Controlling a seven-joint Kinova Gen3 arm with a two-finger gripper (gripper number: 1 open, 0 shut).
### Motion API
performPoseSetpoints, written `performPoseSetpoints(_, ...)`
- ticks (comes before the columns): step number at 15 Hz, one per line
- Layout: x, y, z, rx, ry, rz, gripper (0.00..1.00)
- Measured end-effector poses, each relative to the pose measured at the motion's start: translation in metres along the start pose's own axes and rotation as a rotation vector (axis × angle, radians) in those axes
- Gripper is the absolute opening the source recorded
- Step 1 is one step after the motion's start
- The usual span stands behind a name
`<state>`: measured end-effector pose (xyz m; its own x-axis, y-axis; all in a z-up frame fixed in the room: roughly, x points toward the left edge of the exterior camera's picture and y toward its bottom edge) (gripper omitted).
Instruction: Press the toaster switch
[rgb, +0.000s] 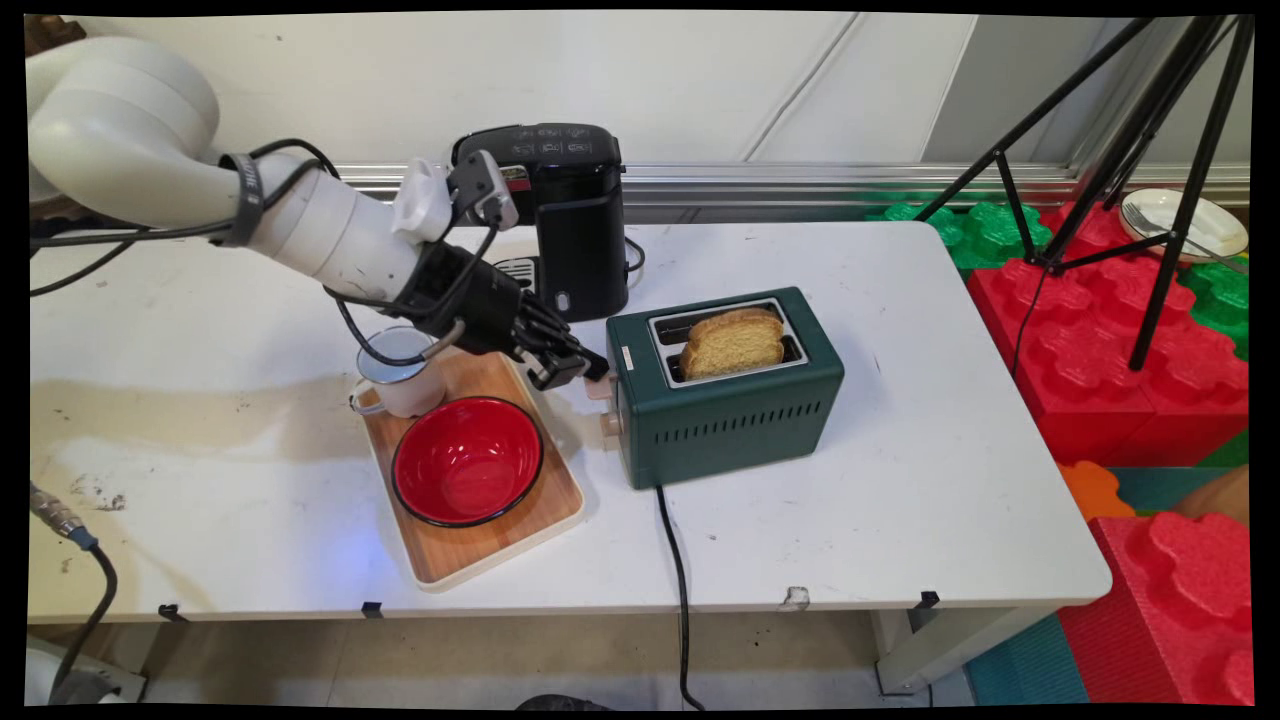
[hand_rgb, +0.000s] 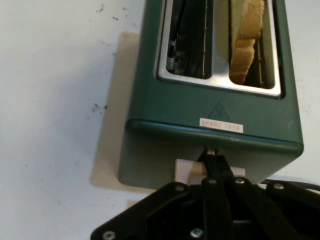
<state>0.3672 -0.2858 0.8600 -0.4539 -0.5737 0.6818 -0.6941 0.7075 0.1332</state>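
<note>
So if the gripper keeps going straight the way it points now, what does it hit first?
The gripper points at the green toaster's near end face. First in line is the pale lever on that face, which the fingers look already at or touching; depth is unclear.

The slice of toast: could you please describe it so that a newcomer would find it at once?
Start at the white table and find the dark green toaster near its middle, beside the wooden tray. The slice of toast stands upright in the toaster's nearer slot, its golden top poking out. The slot behind it is empty, and nothing else on the table is bread.
</note>
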Motion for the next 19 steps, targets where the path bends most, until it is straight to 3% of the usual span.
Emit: performPoseSetpoints(19,-0.026,0.004,0.03,0.004,-0.039,-0.021,0.0)
